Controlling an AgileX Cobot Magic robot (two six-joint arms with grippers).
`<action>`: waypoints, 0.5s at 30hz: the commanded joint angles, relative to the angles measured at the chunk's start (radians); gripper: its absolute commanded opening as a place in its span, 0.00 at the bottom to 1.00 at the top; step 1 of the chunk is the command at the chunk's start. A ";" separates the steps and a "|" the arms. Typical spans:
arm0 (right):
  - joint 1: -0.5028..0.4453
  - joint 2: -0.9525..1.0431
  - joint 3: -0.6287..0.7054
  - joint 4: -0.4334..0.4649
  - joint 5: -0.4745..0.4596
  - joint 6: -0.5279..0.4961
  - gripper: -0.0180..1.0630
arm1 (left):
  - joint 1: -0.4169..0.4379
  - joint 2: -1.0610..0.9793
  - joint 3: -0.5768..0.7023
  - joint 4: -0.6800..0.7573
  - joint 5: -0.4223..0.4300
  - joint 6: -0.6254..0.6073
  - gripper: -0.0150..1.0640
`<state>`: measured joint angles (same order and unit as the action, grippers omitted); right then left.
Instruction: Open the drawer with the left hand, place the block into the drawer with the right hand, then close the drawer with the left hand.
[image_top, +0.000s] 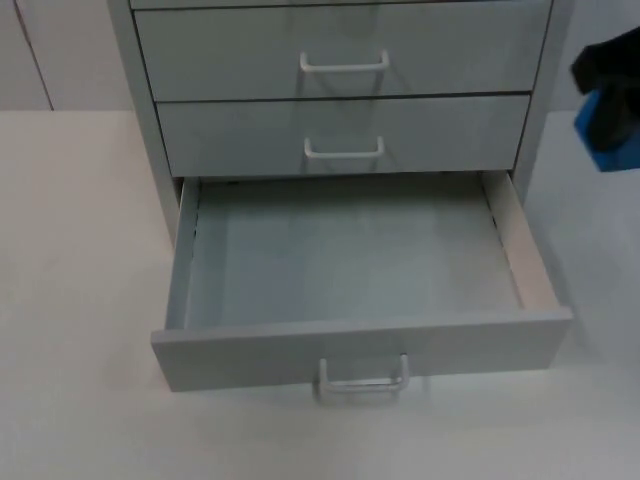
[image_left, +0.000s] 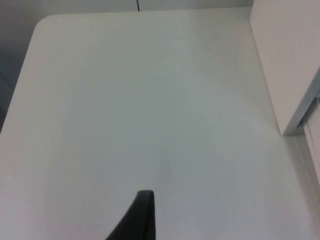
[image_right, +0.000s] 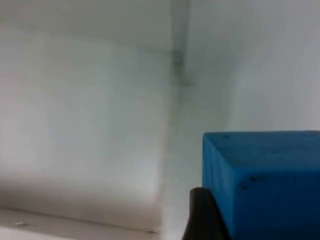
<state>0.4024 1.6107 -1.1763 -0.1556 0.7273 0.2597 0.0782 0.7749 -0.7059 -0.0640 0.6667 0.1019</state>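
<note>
The grey cabinet's bottom drawer (image_top: 350, 330) is pulled fully out and its inside is bare. Its white handle (image_top: 362, 378) faces the table's front edge. My right gripper (image_top: 606, 100) hangs at the far right, above and beside the cabinet, shut on the blue block (image_top: 608, 135). In the right wrist view the blue block (image_right: 265, 185) sits against a black fingertip (image_right: 202, 215), with the cabinet's pale side wall (image_right: 85, 130) behind it. In the left wrist view a black fingertip (image_left: 137, 217) hovers over bare white table, with the cabinet's corner (image_left: 290, 75) off to one side.
Two shut upper drawers with white handles (image_top: 343, 65) (image_top: 344, 152) sit above the open one. White table (image_top: 70, 300) spreads to the left of and in front of the cabinet.
</note>
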 joint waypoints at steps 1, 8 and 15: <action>0.093 -0.010 0.021 -0.084 -0.055 0.114 0.02 | 0.003 -0.006 0.003 -0.002 -0.014 -0.001 0.99; 0.303 -0.008 0.060 -0.391 -0.166 0.520 0.02 | 0.003 -0.006 0.003 -0.002 -0.016 -0.001 0.99; 0.398 0.083 0.068 -0.573 -0.195 0.748 0.02 | 0.003 -0.006 0.003 -0.006 -0.018 -0.001 0.99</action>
<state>0.7792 1.6484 -1.1135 -0.6694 0.5594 0.9290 0.0782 0.7749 -0.7059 -0.0640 0.6667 0.1019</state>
